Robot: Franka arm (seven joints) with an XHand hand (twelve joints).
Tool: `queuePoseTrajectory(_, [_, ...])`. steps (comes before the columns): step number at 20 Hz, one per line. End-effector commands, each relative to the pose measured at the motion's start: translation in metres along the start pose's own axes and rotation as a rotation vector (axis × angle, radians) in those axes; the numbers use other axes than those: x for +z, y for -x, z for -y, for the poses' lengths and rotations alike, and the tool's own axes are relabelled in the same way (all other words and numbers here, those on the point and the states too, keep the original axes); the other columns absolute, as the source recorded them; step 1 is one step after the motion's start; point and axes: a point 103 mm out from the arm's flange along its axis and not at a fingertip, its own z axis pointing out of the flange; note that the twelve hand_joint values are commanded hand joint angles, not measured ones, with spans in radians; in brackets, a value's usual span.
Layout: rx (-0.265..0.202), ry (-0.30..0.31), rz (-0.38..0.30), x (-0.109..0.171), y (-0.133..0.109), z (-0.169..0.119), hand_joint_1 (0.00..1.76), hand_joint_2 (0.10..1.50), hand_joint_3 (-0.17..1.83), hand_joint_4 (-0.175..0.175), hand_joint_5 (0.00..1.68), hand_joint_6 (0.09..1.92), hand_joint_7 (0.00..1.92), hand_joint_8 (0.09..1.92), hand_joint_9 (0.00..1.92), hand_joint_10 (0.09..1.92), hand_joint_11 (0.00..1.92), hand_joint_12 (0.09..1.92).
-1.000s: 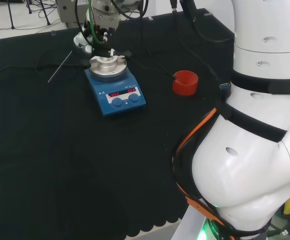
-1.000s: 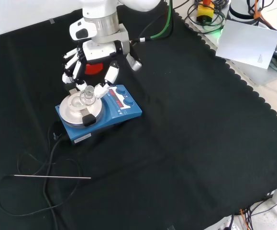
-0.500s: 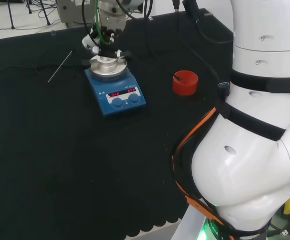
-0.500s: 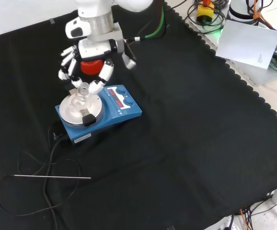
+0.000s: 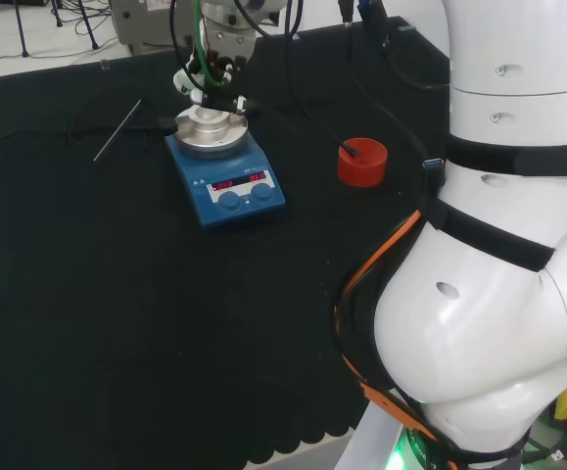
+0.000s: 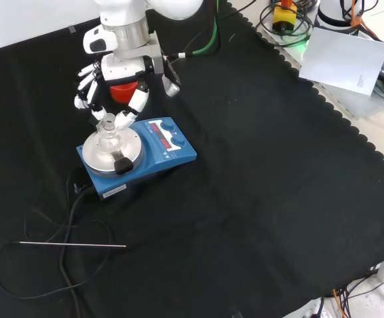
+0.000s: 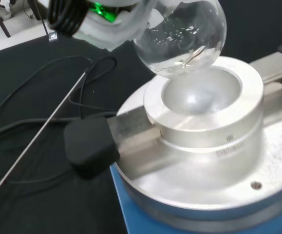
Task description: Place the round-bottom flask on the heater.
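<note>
Glass flask [image 6: 107, 130] is held just above the heater's [image 6: 136, 156] metal cup.
The hand [image 6: 121, 74] has moved sideways since a moment ago. Its fingers [image 6: 83, 86] still hold the flask's neck, so the flask doesn't stand by itself yet and the job isn't done. The metal cup has tiny writing on it, and the heater shows red numbers.

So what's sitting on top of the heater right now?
A metal block with a bowl-shaped well, and the clear round-bottom flask at its rim. The flask looks empty. The contact point is hard to see.
</note>
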Motion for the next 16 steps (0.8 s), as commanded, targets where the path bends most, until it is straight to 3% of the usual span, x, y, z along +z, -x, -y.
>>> queuePoseTrajectory(1, [0.011,-0.004,0.006,0.002,0.007,-0.013,1.10,0.72,0.61,0.175,1.18,0.82,0.51,0.59,0.70,0.56,0.28,1.31])
queuePoseTrajectory(6, [0.029,-0.006,0.003,0.008,0.012,-0.022,1.10,0.72,0.61,0.175,1.18,0.82,0.51,0.59,0.70,0.56,0.28,1.31])
queuePoseTrajectory(9, [0.016,-0.015,0.007,0.012,0.005,-0.011,1.10,0.71,0.61,0.175,1.18,0.82,0.51,0.59,0.70,0.56,0.28,1.31])
queuePoseTrajectory(16, [0.035,-0.027,0.011,0.016,0.018,-0.030,1.10,0.71,0.62,0.175,1.18,0.82,0.51,0.59,0.70,0.56,0.28,1.31])
